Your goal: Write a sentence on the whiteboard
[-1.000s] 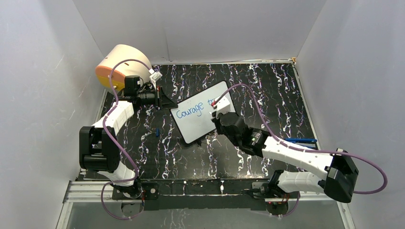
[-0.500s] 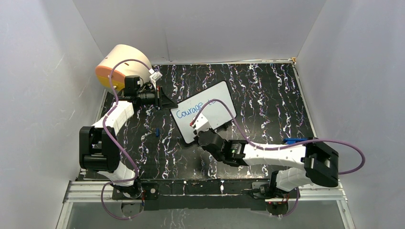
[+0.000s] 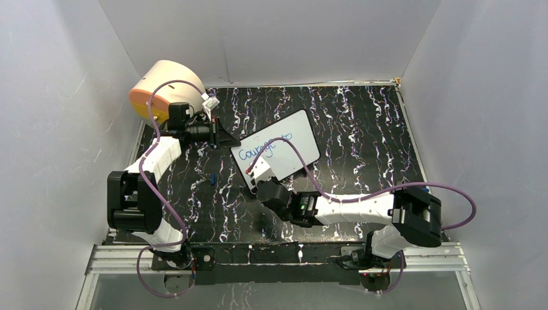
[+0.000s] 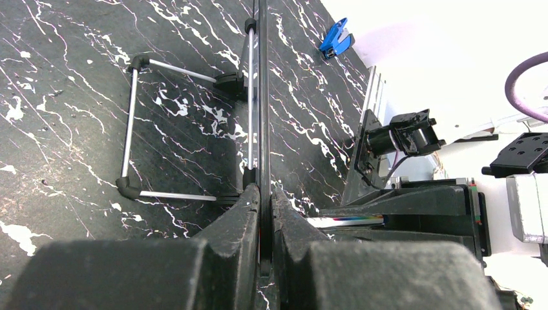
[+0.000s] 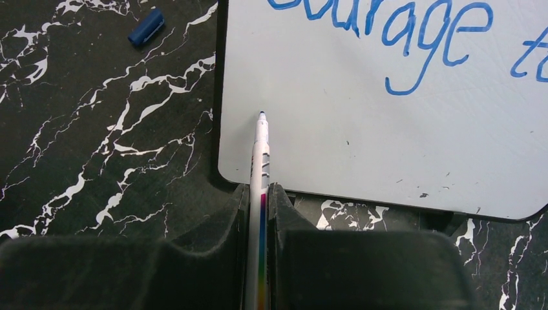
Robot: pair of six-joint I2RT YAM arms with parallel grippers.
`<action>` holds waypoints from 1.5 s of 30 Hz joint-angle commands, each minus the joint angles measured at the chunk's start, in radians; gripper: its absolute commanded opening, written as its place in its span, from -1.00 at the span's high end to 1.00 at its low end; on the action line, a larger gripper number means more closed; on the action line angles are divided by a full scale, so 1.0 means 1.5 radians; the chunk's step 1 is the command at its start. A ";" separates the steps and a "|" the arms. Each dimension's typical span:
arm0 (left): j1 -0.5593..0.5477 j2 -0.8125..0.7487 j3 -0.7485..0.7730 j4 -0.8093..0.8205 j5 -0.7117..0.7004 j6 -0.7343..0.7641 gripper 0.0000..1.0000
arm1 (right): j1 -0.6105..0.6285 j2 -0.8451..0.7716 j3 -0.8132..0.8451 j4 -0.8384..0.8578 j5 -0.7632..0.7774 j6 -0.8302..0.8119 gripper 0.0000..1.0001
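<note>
The whiteboard (image 3: 291,154) stands tilted on the black marbled table, propped on a wire stand (image 4: 132,129). One line of the blue sentence on it reads "Courage to" (image 3: 265,147). My left gripper (image 3: 218,136) is shut on the board's left edge; the left wrist view shows the rim edge-on (image 4: 262,97) between the jaws (image 4: 265,190). My right gripper (image 3: 257,175) is shut on a white marker (image 5: 260,155). The marker's blue tip sits at the blank lower left of the board (image 5: 388,142), below the "C" of the writing (image 5: 400,39). I cannot tell whether the tip touches.
A cream-and-orange drum (image 3: 161,87) stands at the back left, behind the left arm. A small blue cap (image 3: 212,179) lies on the table left of the board and shows in the right wrist view (image 5: 146,27). A blue clip-like item (image 4: 336,42) lies far right. Grey walls enclose the table.
My right arm swung from the right end of the written line, near "to", down and left to the board's lower left corner. The word "to" is now uncovered. The left arm has not moved.
</note>
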 commanded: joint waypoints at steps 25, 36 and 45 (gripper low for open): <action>-0.006 0.006 -0.004 -0.038 -0.053 0.021 1.00 | 0.005 0.033 0.062 -0.030 0.084 0.023 1.00; -0.006 0.005 -0.004 -0.038 -0.056 0.021 1.00 | 0.005 0.004 0.050 -0.005 0.053 0.006 1.00; -0.006 0.004 -0.005 -0.038 -0.057 0.021 1.00 | 0.004 0.012 0.061 0.012 0.039 -0.010 1.00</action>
